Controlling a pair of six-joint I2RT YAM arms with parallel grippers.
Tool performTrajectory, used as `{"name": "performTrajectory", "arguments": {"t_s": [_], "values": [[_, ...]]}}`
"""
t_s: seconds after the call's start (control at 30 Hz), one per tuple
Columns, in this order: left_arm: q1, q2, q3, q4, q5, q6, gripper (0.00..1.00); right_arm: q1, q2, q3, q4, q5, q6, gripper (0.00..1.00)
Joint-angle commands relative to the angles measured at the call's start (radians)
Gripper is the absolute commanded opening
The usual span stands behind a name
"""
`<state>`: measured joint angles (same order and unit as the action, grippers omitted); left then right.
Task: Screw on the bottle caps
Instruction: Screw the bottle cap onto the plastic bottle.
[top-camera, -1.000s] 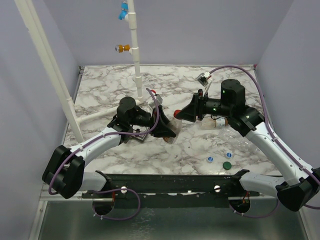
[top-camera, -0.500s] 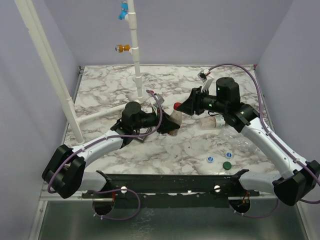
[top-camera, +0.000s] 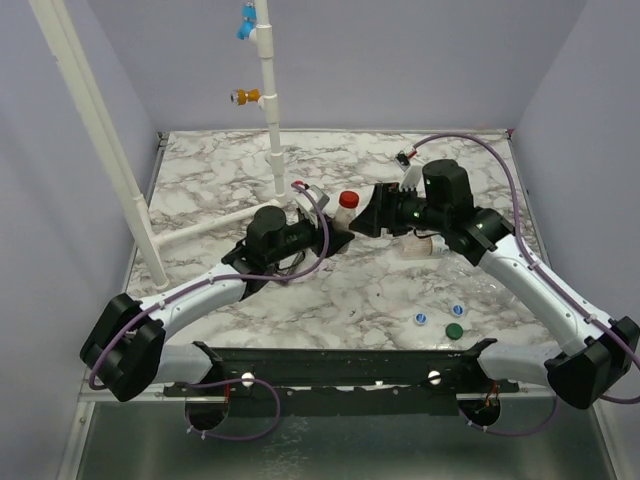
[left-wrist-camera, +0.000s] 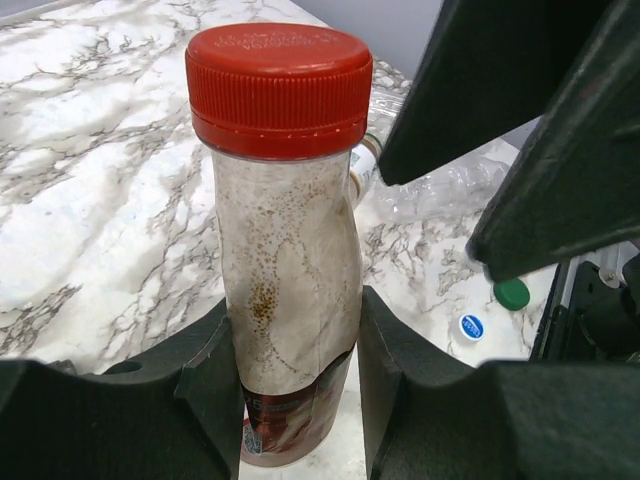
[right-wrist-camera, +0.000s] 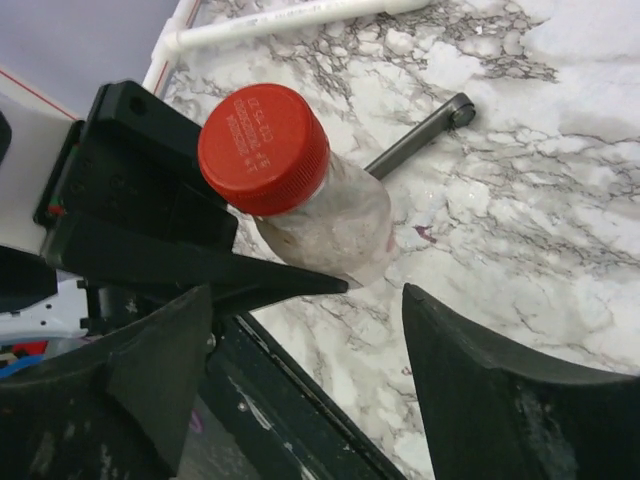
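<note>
Red plastic cap (left-wrist-camera: 278, 85) sits on the labelled bottle (left-wrist-camera: 290, 300), which your left gripper (left-wrist-camera: 297, 385) clenches low, presumably to keep it upright and its top free, while your right gripper (right-wrist-camera: 305, 310) hangs released beside that bottle's cap, touching nothing.

Marble table (top-camera: 200, 180) with loose caps (top-camera: 421, 320), lying bottle (top-camera: 418, 247)
</note>
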<state>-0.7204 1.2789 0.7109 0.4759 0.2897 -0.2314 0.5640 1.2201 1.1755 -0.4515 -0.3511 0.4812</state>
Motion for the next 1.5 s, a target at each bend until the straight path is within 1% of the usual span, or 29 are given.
{"name": "performTrajectory", "arguments": {"t_s": [0.0,0.03,0.1,0.23,0.3,0.37,0.47,0.57,0.7,0.77,0.83,0.9,1.0,1.17,1.23,1.33,1.47], "values": [[0.1,-0.026,0.027,-0.013,0.296,-0.032,0.0,0.004,-0.052,0.031,-0.024,0.028,-0.011,0.85],[0.113,-0.028,0.027,-0.013,0.353,-0.038,0.0,0.003,-0.062,0.033,-0.019,0.02,-0.016,0.88],[0.131,-0.03,0.03,-0.012,0.485,-0.039,0.0,0.004,-0.079,0.032,-0.001,-0.014,-0.032,0.91],[0.138,-0.016,0.059,-0.014,0.701,-0.067,0.0,0.004,-0.094,0.024,0.04,-0.058,-0.05,0.93],[0.138,-0.004,0.074,-0.011,0.772,-0.098,0.0,0.004,-0.094,0.021,0.065,-0.081,-0.057,0.92],[0.138,0.005,0.08,0.003,0.81,-0.125,0.0,0.004,-0.082,0.028,0.079,-0.097,-0.061,0.92],[0.138,0.008,0.08,0.024,0.829,-0.149,0.0,0.004,-0.065,0.044,0.092,-0.126,-0.067,0.89],[0.138,0.021,0.085,0.039,0.848,-0.179,0.0,0.004,-0.061,0.039,0.117,-0.148,-0.062,0.82],[0.139,0.034,0.082,0.053,0.836,-0.2,0.0,0.004,-0.043,0.041,0.134,-0.177,-0.048,0.64],[0.139,0.033,0.073,0.064,0.801,-0.197,0.0,0.006,-0.031,0.039,0.135,-0.187,-0.039,0.58],[0.139,0.037,0.073,0.072,0.785,-0.202,0.0,0.011,-0.028,0.035,0.137,-0.184,-0.035,0.56],[0.14,0.05,0.077,0.073,0.779,-0.212,0.0,0.011,-0.03,0.03,0.136,-0.178,-0.032,0.5],[0.141,0.063,0.084,0.074,0.77,-0.223,0.0,0.011,-0.029,0.031,0.122,-0.173,-0.034,0.45],[0.141,0.095,0.098,0.075,0.714,-0.276,0.0,0.012,-0.025,0.03,0.095,-0.149,-0.032,0.33],[0.142,0.106,0.103,0.075,0.69,-0.299,0.0,0.013,-0.028,0.017,0.096,-0.144,-0.029,0.31],[0.142,0.123,0.109,0.068,0.614,-0.331,0.0,0.014,-0.03,0.001,0.093,-0.13,-0.015,0.3],[0.141,0.122,0.13,-0.025,0.432,-0.315,0.0,0.014,-0.018,0.012,0.043,-0.045,0.006,0.22]]}}
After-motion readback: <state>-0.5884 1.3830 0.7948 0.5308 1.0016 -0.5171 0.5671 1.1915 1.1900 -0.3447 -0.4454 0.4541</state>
